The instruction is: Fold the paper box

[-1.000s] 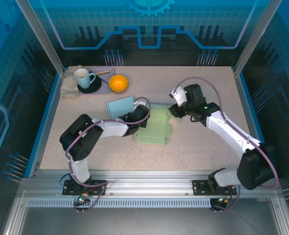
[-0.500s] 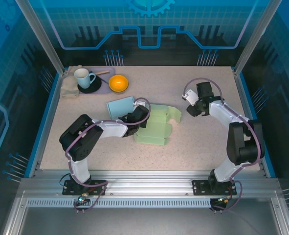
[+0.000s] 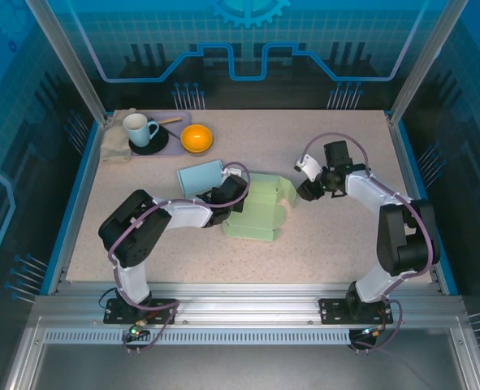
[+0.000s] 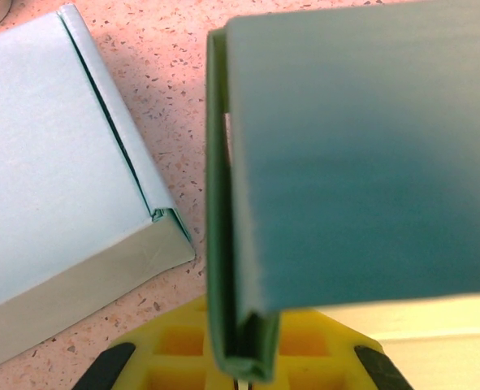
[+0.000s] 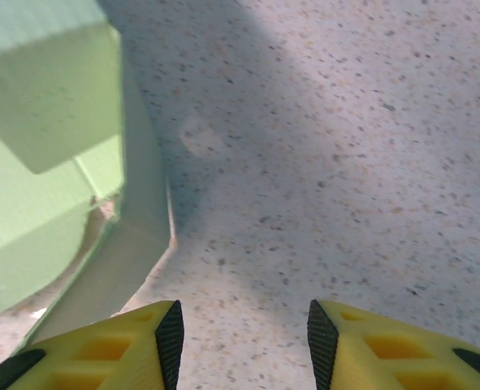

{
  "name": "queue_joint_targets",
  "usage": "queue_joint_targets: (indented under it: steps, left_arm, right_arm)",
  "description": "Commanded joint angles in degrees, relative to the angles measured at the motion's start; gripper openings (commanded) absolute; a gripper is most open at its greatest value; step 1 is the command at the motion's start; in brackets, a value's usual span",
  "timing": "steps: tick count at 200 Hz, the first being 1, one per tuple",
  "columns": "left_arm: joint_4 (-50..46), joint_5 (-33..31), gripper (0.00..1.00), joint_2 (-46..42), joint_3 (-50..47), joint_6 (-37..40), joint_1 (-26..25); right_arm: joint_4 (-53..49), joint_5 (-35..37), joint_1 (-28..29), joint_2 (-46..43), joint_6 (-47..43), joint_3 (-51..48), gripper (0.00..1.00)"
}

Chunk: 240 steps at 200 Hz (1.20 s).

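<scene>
Top camera first: the pale green paper box (image 3: 256, 215) is lying half-folded mid-table on the speckled tabletop (image 3: 329, 244). The left gripper (image 3: 230, 195) is clamping onto its left flap. The right gripper (image 3: 303, 190) is hovering just beside the box's right flap, apart from it. A light blue folded paper box (image 3: 201, 176) is sitting just behind the left gripper. A light blue mug (image 3: 138, 128) and an orange bowl (image 3: 196, 138) are standing in the far left corner.

Left wrist: the left gripper's fingers (image 4: 183, 341) are pinching a doubled green panel tight, and the blue box is lying to the left.

Right wrist: the right gripper's fingers (image 5: 134, 345) are standing apart over bare tabletop, and the green box's corner is lying ahead-left.
</scene>
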Motion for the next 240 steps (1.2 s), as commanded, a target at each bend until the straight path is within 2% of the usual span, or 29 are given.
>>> queue_joint_targets:
  steps: [1,77,240]
  left_arm:
    - [-9.1,5.8,0.01,1.5,-1.0,0.7,-0.5]
    - [-10.1,6.0,0.0,1.6,0.1,0.7,-0.5]
    - [-10.2,6.6,0.0,1.4,0.2,0.9,-0.5]
  right_arm:
    - [0.7,-6.5,1.4,-2.6,1.6,-0.8,0.47]
    - [1.2,-8.3,4.6,-2.4,3.9,-0.1,0.47]
    - [-3.1,-6.0,7.9,-1.6,-4.5,-5.2,0.49]
